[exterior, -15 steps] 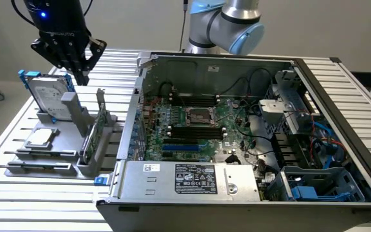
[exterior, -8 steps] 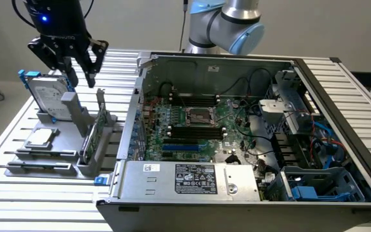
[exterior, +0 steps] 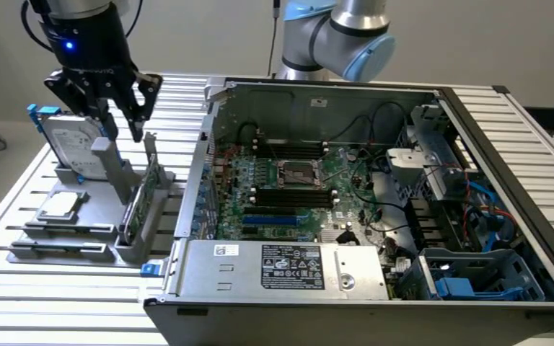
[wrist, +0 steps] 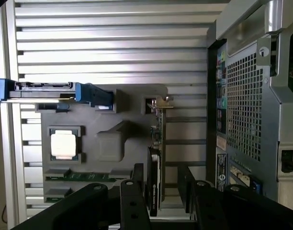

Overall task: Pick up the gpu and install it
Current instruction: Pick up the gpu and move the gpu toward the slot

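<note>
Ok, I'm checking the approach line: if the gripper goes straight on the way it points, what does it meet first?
Probably the gpu, standing on edge in the grey holder. It lines up between the open gripper's jaws, though how far below them is unclear.

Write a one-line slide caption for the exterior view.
Open gripper hovers over the gpu standing in its gray holder, beside the open computer case.

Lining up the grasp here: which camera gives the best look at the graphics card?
Wrist view: the graphics card stands on edge in the gray holder, between the fingers of the open gripper. The exterior view shows it as a thin sliver below the gripper.
</note>
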